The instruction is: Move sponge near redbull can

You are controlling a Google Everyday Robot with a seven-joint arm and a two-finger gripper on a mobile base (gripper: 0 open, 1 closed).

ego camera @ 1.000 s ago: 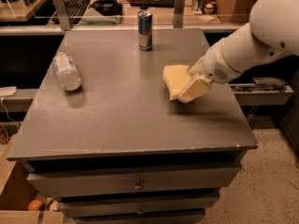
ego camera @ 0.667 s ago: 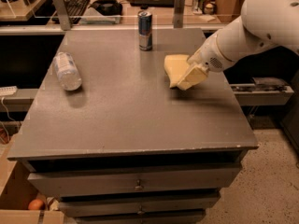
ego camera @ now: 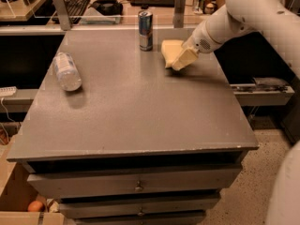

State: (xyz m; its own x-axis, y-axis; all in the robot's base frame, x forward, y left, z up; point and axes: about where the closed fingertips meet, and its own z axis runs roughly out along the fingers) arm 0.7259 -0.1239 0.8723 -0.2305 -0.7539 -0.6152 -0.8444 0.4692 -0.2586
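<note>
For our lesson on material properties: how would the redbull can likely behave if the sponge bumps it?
The redbull can stands upright, tall and slim, so it would probably tip rather than slide, then roll. The sponge, held in the tool just beside it, looks soft, so contact would likely be gentle.

Smooth white arm (ego camera: 248, 11), fat rounded segments, tapering wrist (ego camera: 205, 37) with small dark speckles, and there, pale yellowish blocky gripper (ego camera: 184, 59) above the table (ego camera: 131, 121), right of centre
</note>
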